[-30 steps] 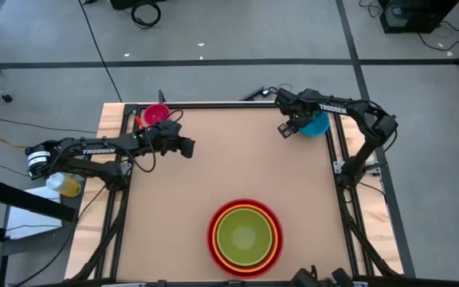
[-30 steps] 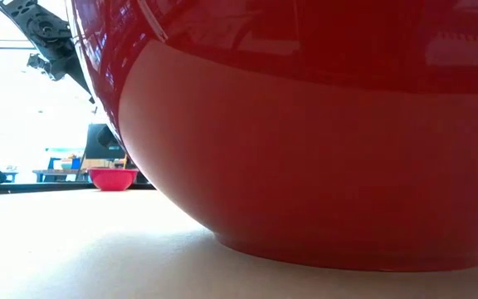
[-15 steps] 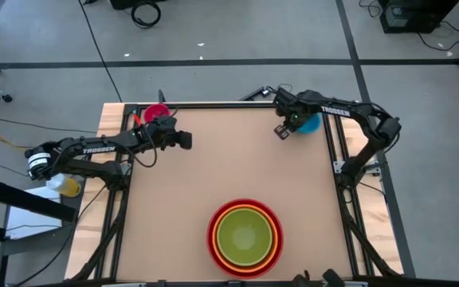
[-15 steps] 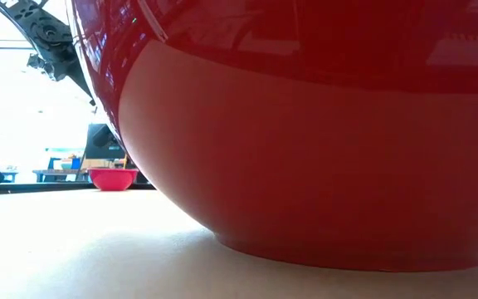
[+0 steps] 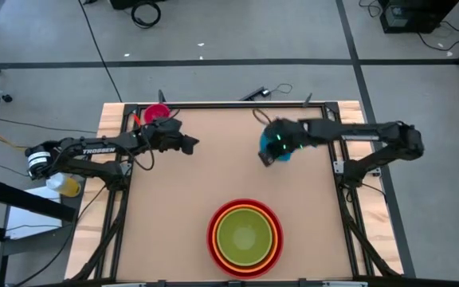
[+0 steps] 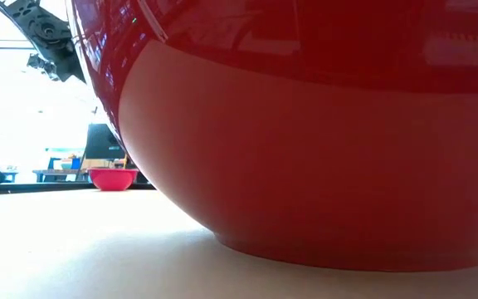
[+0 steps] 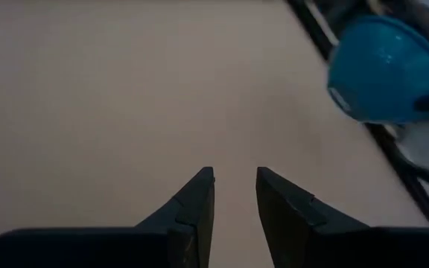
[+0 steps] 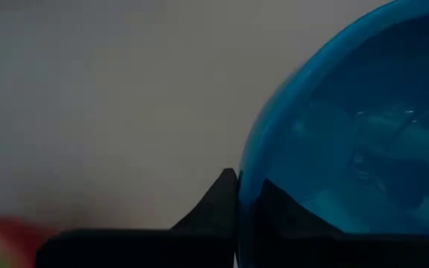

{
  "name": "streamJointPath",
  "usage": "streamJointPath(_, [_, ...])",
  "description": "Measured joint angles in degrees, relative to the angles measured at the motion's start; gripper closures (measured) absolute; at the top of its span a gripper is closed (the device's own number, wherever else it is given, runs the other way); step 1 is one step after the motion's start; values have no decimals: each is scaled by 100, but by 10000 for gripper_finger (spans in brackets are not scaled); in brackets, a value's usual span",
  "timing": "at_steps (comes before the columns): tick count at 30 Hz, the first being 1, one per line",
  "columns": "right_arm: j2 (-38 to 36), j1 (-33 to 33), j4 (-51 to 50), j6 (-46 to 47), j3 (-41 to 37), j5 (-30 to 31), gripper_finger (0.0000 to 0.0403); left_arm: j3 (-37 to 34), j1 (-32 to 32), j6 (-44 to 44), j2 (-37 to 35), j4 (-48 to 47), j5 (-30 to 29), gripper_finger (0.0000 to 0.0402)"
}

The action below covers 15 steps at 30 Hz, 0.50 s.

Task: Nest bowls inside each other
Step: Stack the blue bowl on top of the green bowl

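**Right gripper carries the blue bowl; left gripper idles by the pink one**

The right gripper (image 5: 268,151) is clamped on the rim of the round glossy blue plastic bowl (image 5: 280,140). In the right wrist view the blue bowl (image 8: 348,141) fills the space just ahead of the fingers (image 8: 218,199), its wall pinched between them, one finger outside the wall and the other inside the bowl. In the left wrist view the same bowl (image 7: 382,71) shows well ahead of the left arm's own fingers, held off the tan tabletop (image 5: 213,167).

The left gripper (image 5: 188,144) hangs over the table with nothing in it. Its two dark fingers (image 7: 194,212) stand a narrow gap apart, with only bare table visible between them. The small round glossy magenta pink plastic bowl (image 5: 156,113) sits just behind this gripper, near the table's far corner beside the left arm; in the low view it (image 6: 113,178) rests upright on the table.

Well away from both grippers, at the near edge of the table, stands a nested stack: the large round glossy red plastic bowl (image 5: 213,239) holds the orange plastic bowl (image 5: 221,219), which holds the lime green plastic bowl (image 5: 245,235). The red bowl's wall (image 6: 322,133) fills most of the low view.
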Motion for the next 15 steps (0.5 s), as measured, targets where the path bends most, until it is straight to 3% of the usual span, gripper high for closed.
streamJointPath(7, [-477, 1773, 1118, 547, 1, 348, 383, 0, -848, 457, 1, 248, 695, 299])
streamJointPath(15, [-77, 3370, 2895, 1230, 2, -301, 383, 0, -1839, 678, 1, 249, 189, 299])
